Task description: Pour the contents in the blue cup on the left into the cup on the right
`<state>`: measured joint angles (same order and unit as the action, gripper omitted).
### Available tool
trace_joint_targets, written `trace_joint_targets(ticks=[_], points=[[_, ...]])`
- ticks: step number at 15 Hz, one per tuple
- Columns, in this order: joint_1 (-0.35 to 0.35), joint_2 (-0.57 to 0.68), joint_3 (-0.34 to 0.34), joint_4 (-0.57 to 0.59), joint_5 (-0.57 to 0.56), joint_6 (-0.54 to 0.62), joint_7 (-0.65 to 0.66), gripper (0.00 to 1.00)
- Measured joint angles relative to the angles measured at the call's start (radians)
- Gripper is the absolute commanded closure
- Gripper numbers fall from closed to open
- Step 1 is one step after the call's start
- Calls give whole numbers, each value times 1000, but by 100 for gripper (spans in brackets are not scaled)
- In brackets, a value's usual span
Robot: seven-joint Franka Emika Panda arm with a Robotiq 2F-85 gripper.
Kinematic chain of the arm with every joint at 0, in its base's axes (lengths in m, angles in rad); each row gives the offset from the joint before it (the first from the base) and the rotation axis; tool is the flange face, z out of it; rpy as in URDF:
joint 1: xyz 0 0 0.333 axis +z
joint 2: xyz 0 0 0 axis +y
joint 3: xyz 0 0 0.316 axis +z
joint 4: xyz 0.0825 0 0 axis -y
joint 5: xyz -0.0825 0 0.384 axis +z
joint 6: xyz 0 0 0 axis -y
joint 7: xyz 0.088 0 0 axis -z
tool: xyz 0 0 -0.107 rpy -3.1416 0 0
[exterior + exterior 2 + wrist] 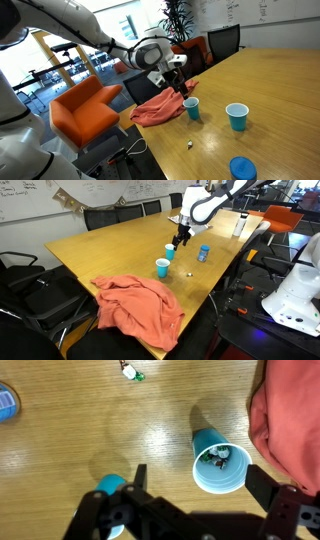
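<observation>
I'm on the approach, with nothing grabbed yet. My gripper [195, 472] hangs above the wooden table [60, 450] with its jaws spread wide and empty.

Right below it is the open blue plastic cup [220, 465] I take to be the one to pour from. It sits nearer one finger than the middle of the gap. In an exterior view this cup [192, 108] stands upright, directly under the tool. Looking down into it I see a few small bits on the bottom, some dark, some pale. What they are I can't tell.

The second blue plastic cup [110, 485] stands just outside the opposite finger, mostly hidden behind it. In an exterior view that cup [237, 116] is upright and open, apart from the loaded one, and I make out nothing inside it.

The crumpled red cloth [290, 420] lies just beyond the loaded cup, on the side away from the receiving cup.

Next, I reckon, I shift until the loaded cup is centred between the fingers, then come down and close on its wall without catching the cloth. After that I lift, carry it over the receiving cup and tip gently, because those loose bits could bounce out.
</observation>
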<state>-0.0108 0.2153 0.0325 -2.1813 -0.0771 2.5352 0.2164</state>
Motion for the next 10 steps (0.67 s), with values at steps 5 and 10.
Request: trace_joint_targets(ticks=[5, 10], points=[[2, 119, -4, 35, 106, 117, 3, 0], [11, 221, -25, 94, 144, 157, 28, 0]])
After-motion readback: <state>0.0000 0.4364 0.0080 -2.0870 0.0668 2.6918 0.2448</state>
